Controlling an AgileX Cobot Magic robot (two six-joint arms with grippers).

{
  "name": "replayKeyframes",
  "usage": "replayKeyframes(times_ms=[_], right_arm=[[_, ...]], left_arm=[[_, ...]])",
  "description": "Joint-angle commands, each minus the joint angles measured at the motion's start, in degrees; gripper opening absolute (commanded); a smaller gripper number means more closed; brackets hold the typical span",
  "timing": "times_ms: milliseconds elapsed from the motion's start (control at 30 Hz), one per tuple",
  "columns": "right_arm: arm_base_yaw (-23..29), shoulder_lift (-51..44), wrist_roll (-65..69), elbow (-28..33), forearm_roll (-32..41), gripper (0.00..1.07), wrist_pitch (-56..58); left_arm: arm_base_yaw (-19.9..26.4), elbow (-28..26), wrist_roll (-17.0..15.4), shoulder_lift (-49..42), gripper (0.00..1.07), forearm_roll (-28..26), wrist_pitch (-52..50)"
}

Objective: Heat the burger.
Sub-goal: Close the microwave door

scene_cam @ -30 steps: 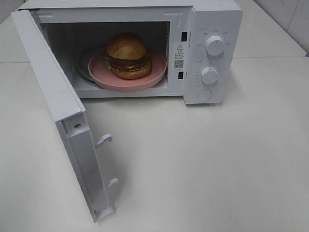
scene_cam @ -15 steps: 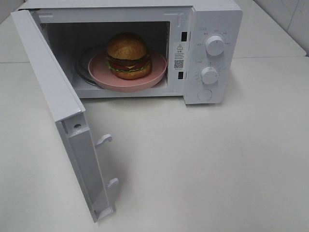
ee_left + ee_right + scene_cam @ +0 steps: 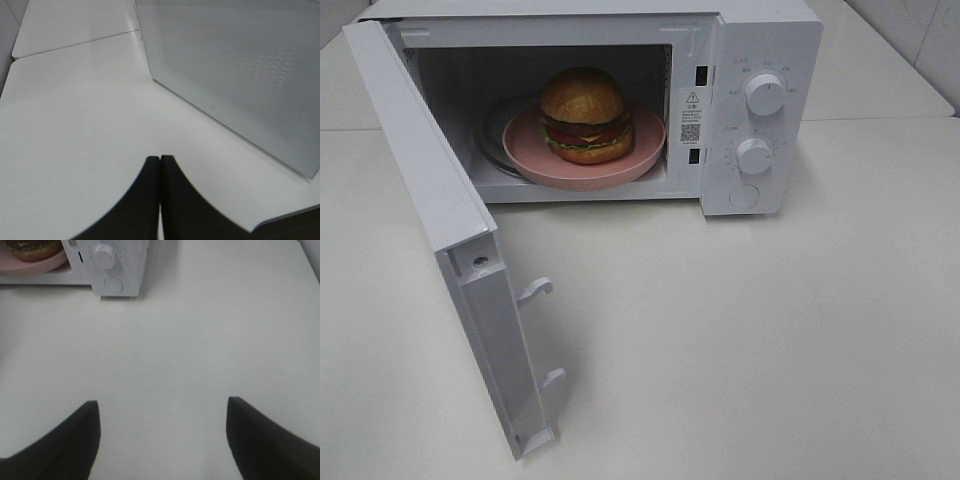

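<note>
The burger (image 3: 583, 115) sits on a pink plate (image 3: 640, 150) inside the open white microwave (image 3: 760, 40); its edge also shows in the right wrist view as the burger (image 3: 30, 249). The microwave door (image 3: 430, 200) swings wide toward the front left. Neither arm appears in the exterior high view. My left gripper (image 3: 160, 162) is shut with nothing in it, facing the outer face of the door (image 3: 240, 65). My right gripper (image 3: 162, 407) stands open and empty over bare table, well back from the microwave's knobs (image 3: 104, 255).
Two knobs (image 3: 765, 92) and a round button (image 3: 744, 196) sit on the microwave's right panel. Door latches (image 3: 535, 290) stick out of the open door's inner edge. A white table (image 3: 770, 330) spreads in front of the microwave.
</note>
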Motion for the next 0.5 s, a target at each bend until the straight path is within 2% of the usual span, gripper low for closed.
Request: replayKeyframes(times_ms=[33,200,267,333,367,500], right_arm=[[-0.3,-3.6,-1.3,0.3,0.7,0.67,-0.3],[-0.3,-6.8,-2.8,0.7,1.3,0.66,-0.1],[-0.3,-6.8,-2.8,0.7,1.3,0.64,-0.1],[-0.3,-6.8,-2.8,0.7,1.3,0.63,-0.1],[-0.3,-6.8,-2.7,0.7,1.0,0.63,-0.1],[-0.3,-6.8,-2.6,0.7,1.0,0.62,-0.1]], left_arm=[[-0.1,-0.6,1.0,1.4,0.0,-0.6,-1.3],[-0.1,-1.3,1.8,5.6,0.0,-0.9,-5.7],[-0.1,-0.8,2.1,9.7,0.0,-1.8,-14.8],[-0.1,-0.6,2.1,10.8,0.0,-2.3,-16.6],[-0.1,-0.1,2.1,13.8,0.0,-3.5,-21.0],[-0.1,0.1,2.2,18.6,0.0,-6.1,-23.3]])
